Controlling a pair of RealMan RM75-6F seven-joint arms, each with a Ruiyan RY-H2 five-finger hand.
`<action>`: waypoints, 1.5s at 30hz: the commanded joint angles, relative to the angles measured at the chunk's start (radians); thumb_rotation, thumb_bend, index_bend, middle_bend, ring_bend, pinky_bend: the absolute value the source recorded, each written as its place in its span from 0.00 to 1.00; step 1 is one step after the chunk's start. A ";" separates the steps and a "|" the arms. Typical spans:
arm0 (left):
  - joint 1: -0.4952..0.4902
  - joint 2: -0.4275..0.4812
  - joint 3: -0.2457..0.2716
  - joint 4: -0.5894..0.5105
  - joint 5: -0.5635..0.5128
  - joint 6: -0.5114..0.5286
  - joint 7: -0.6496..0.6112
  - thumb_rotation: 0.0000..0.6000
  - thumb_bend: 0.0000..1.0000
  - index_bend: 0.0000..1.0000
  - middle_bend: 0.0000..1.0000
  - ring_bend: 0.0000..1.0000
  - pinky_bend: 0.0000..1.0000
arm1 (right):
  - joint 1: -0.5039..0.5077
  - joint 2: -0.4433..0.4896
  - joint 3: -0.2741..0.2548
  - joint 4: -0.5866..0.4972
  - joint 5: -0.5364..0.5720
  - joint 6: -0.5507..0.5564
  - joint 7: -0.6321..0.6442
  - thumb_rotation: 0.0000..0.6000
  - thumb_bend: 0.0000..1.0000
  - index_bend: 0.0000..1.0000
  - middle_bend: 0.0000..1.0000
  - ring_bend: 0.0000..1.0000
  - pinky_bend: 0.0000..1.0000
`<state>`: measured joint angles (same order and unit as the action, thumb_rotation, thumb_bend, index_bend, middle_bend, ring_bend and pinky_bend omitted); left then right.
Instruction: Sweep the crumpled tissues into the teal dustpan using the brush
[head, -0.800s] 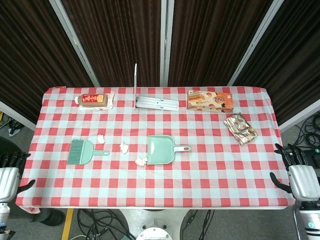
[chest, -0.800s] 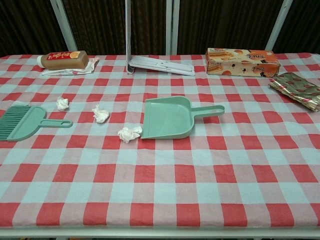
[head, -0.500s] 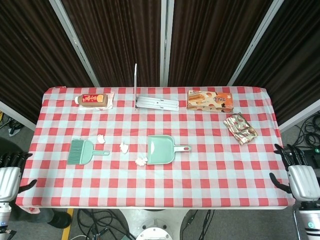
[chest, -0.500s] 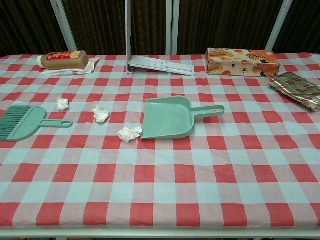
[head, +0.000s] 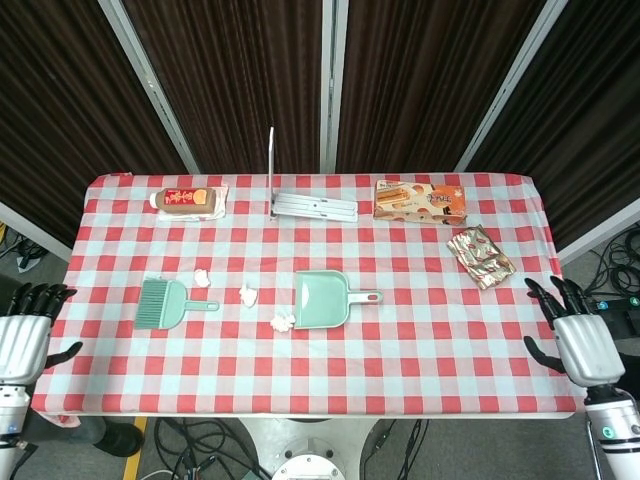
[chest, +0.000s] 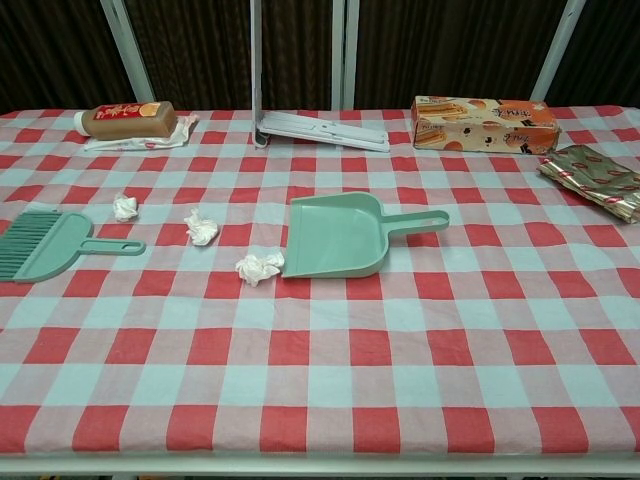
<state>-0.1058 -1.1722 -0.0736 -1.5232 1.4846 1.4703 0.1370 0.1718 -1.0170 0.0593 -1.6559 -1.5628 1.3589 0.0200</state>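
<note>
A: Task items on the checked surface (chest: 330, 380)?

B: Teal dustpan (head: 322, 300) near the middle, flat, handle pointing to the robot's right. Brush (head: 165, 303) well to its left, lying flat, handle toward the dustpan. Three crumpled tissues — one (head: 284, 320) touching or just beside the dustpan's left edge, one (head: 248, 295) between brush and dustpan, one (head: 202, 277) just behind the brush handle.

A: Hands?

B: Left hand (head: 24, 335) off the surface's left edge, fingers spread, holding nothing. Right hand (head: 568, 335) off the right edge, fingers likewise apart, empty. Both show in the head view only.

A: Other stock?

B: Along the far edge — a brown bottle with a red label (head: 186, 201) at the left, a white metal bracket (head: 312, 204) with an upright post in the middle, an orange box (head: 421, 201) at the right. A crinkled foil wrapper (head: 481, 256) lies nearer, by the right edge; its print is probably too small to read.
</note>
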 joint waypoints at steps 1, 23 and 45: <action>-0.045 -0.004 -0.019 -0.008 0.010 -0.043 -0.034 1.00 0.11 0.24 0.19 0.16 0.13 | 0.088 0.023 0.025 -0.053 0.016 -0.117 -0.075 1.00 0.24 0.03 0.24 0.00 0.00; -0.469 -0.268 -0.097 0.003 -0.323 -0.503 0.565 1.00 0.20 0.39 0.39 0.69 0.80 | 0.208 0.059 0.082 -0.124 0.112 -0.220 -0.179 1.00 0.24 0.04 0.24 0.00 0.00; -0.619 -0.457 -0.048 0.029 -0.762 -0.415 1.018 1.00 0.26 0.43 0.43 0.70 0.83 | 0.162 0.068 0.047 -0.101 0.132 -0.166 -0.130 1.00 0.23 0.04 0.24 0.00 0.00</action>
<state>-0.7100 -1.6235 -0.1224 -1.4973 0.7536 1.0569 1.1382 0.3342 -0.9493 0.1069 -1.7565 -1.4312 1.1925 -0.1094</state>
